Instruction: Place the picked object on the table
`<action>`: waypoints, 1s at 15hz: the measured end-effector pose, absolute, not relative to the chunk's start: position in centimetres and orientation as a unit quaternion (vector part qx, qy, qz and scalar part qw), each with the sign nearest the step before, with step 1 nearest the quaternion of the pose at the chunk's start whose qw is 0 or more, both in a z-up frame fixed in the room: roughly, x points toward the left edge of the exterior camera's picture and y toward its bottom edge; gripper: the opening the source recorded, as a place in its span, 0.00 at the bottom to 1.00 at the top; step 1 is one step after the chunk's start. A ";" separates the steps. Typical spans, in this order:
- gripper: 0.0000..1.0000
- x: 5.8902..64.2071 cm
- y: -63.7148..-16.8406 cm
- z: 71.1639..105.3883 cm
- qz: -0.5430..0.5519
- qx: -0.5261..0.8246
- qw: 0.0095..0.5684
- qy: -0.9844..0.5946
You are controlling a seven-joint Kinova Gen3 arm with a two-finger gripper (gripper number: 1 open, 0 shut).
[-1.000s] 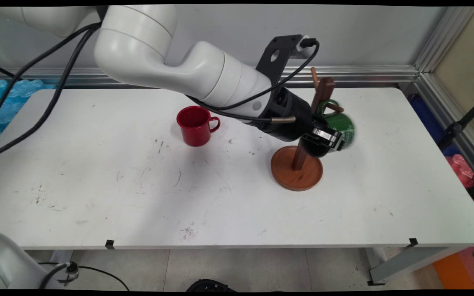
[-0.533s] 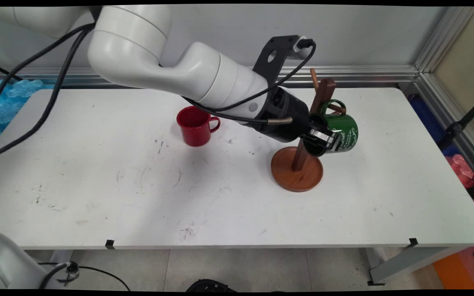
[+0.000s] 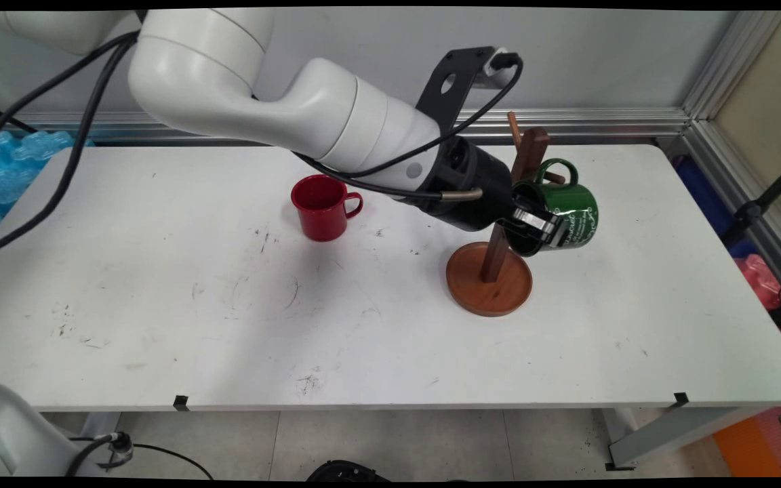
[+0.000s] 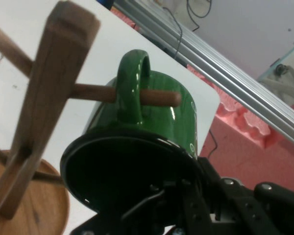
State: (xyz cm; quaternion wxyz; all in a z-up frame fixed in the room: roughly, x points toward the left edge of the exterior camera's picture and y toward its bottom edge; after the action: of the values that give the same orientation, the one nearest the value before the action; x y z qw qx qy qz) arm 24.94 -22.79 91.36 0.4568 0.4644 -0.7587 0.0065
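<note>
At the wooden mug tree [image 3: 495, 230], the gripper [image 3: 534, 225] grips the green mug [image 3: 570, 210] by its rim.
Both the hand view and the main view show its handle [image 4: 133, 88] threaded on the three-o'clock peg [image 4: 157, 97].

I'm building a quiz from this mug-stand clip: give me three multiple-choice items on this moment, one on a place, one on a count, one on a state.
1. Where is the red mug?
A. On the table, left of the stand
B. Hanging on a peg
C. Inside the green mug

2. How many mugs are in view?
A. One
B. Two
C. Four

3. How does the green mug sit?
A. Upright on the table
B. Upside down on the stand's base
C. On its side, handle round a peg

Key: 1 A, it stands on the white table apart from the wooden stand. 2 B, one red, one green. 3 C, the hand view shows the peg through the handle, with the gripper gripping the rim.
</note>
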 end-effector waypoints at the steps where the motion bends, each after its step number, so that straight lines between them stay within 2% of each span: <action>1: 0.00 24.9 -22.7 91.5 0.006 0.463 0.458 -0.759; 15: 0.00 23.4 -21.1 93.2 -0.013 0.447 0.468 -0.763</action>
State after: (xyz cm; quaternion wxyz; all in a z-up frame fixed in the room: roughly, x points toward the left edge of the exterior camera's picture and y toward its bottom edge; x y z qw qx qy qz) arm 23.41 -21.06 93.19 0.4676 0.4468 -0.7626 -0.0129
